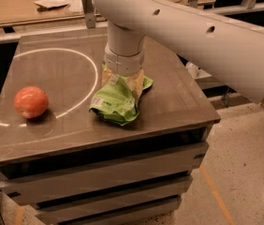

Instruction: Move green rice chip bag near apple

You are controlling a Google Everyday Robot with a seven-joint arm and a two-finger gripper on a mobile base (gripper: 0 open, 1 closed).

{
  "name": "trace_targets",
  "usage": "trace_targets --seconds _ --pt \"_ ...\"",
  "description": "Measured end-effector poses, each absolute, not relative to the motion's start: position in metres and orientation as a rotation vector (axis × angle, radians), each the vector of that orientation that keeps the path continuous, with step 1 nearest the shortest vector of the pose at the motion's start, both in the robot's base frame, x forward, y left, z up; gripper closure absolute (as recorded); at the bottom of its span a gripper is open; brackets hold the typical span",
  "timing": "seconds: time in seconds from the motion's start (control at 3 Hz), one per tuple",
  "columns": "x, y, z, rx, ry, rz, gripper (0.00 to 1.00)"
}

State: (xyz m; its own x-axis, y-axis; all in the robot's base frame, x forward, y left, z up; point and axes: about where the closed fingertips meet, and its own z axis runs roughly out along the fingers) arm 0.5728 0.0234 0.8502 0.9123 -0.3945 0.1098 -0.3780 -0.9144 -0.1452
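Observation:
The green rice chip bag [115, 103] lies crumpled on the dark table [174, 109], right of centre, with its white label and barcode facing left. The apple [30, 101] sits on the table's left side, about a bag's length away from the bag. My gripper [123, 80] hangs straight down from the white wrist [124, 60] onto the bag's rear top part. The wrist and the bag's foil hide most of it.
A white circle line [92, 65] is painted on the table between the apple and the bag. My big white arm link [202, 36] spans the upper right. A wooden bench [38, 6] with small items stands behind. The floor [244, 172] lies to the right.

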Motion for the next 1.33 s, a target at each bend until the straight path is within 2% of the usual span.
trace_targets --seconds 0.33,0.67,1.33 --pt "0.570 0.019 0.870 -2.829 0.657 -0.135 1.00" --pt "0.567 0.013 0.894 -2.705 0.717 -0.109 1.00" --pt "0.567 0.036 0.922 -2.620 0.747 -0.198 1.00"
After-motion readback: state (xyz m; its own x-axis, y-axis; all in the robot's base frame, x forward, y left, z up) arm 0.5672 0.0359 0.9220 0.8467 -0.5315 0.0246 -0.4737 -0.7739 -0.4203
